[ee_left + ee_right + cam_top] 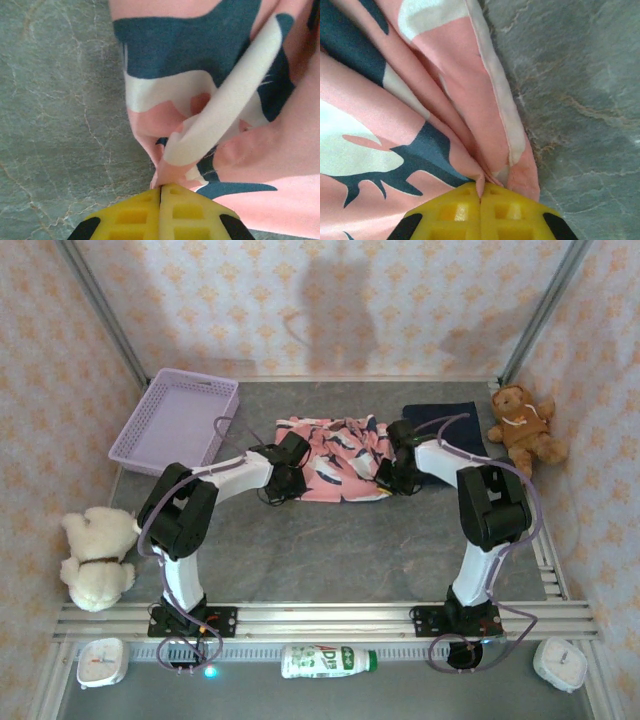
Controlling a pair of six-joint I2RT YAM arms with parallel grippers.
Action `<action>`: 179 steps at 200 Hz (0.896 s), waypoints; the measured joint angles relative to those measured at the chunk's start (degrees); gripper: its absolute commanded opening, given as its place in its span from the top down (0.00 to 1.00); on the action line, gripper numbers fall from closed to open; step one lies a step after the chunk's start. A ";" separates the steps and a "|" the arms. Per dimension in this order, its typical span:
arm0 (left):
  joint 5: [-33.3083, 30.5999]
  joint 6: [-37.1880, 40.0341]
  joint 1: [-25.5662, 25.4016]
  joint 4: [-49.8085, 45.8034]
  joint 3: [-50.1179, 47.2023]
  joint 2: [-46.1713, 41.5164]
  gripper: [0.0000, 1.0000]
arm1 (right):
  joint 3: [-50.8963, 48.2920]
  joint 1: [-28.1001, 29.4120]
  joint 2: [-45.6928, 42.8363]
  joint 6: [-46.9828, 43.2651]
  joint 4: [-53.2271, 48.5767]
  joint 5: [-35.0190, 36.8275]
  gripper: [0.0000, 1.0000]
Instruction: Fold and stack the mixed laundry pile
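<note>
The salmon-pink shark-print garment [335, 455] lies spread out but rumpled at the middle back of the table. A dark navy garment [445, 422] lies folded to its right, partly under my right arm. My left gripper [296, 478] is at the pink garment's near left corner. In the left wrist view its yellow jaws [161, 187] are shut on a pinch of that cloth [200, 60]. At the near right corner is my right gripper [386, 478]. The right wrist view has it [481, 186] shut on a bunched fold of the pink cloth [395, 125].
A lavender lattice basket [175, 420] stands at the back left. A brown teddy bear [525, 425] sits at the back right and a cream one [97, 558] at the left edge. A bottle [325, 660] lies in front of the arm bases. Patterned walls enclose the grey table [330, 540].
</note>
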 measured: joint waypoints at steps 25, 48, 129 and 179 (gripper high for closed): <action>-0.31 0.31 0.00 -0.87 -0.04 -0.22 1.00 | 0.00 -0.42 -0.28 -1.11 -0.07 -1.18 0.67; -2.16 1.38 0.57 -5.51 0.09 -2.03 0.69 | 0.11 -1.25 -2.36 -3.45 -1.40 -0.48 0.26; -3.21 5.09 4.59 -9.94 14.88 -2.23 0.54 | 19.39 -1.66 4.79 -15.50 -5.95 2.69 0.01; -2.51 5.05 6.58 -9.99 10.84 -0.09 0.54 | 26.01 -1.25 15.47 -19.10 -7.15 3.65 0.01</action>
